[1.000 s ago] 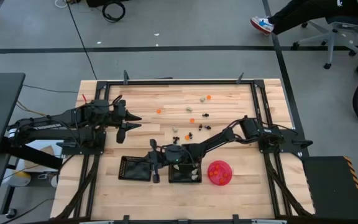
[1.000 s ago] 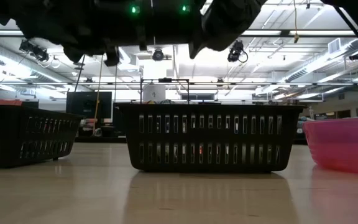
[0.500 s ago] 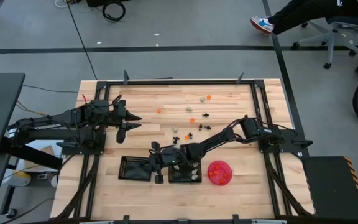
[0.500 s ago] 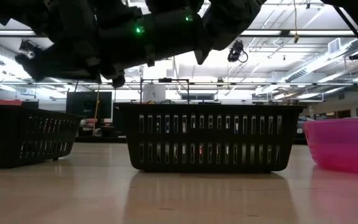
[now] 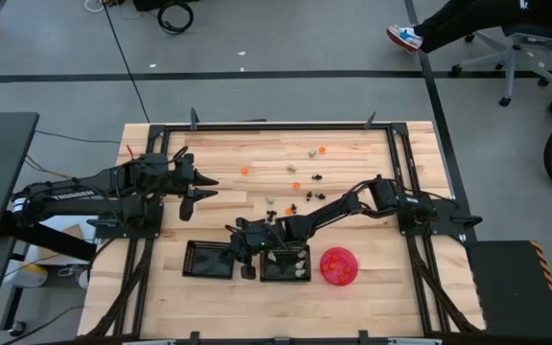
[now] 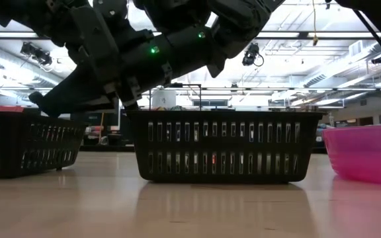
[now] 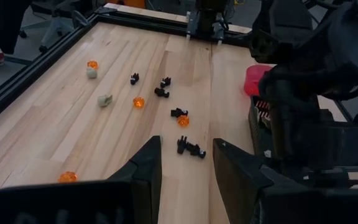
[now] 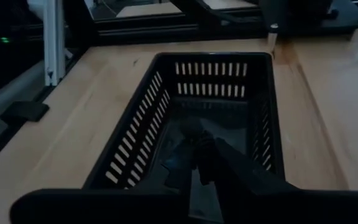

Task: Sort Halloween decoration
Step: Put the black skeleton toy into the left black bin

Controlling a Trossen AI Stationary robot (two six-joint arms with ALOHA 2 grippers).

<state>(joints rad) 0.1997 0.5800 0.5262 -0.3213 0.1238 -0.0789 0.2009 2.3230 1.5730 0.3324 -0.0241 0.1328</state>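
Observation:
Small Halloween decoration pieces lie loose on the wooden table: orange [image 7: 138, 102], black [image 7: 188, 148] and pale [image 7: 105, 99]. My right gripper [image 5: 234, 251] reaches across to the left black mesh tray [image 5: 204, 259] and slants down into it [image 8: 194, 146], shut on a small dark piece. In the low view its fingers [image 6: 45, 102] hang just above that tray [image 6: 25, 145]. My left gripper [image 5: 204, 187] waits open over the table's left part, its fingers [image 7: 148, 168] apart and holding nothing. My right gripper pinches a small dark lump [image 8: 189, 129] at its fingertips. The fingers slant down from the table's right side. The lump hangs clear above the left tray's floor. The dark picture hides which part of the piece the fingers have.
A second black mesh tray [image 5: 286, 264] with pale pieces stands right of the first, directly under the right arm. A round pink bowl [image 5: 338, 265] sits farther right. Black rails [image 5: 257, 126] frame the table. Bare wood lies near the left gripper.
My right gripper has tipped its fingers downward, rolled a little and sunk toward the left tray; in the low view it went from level, high above the trays, to slanting down at that tray's rim. The trays and loose pieces have stayed put.

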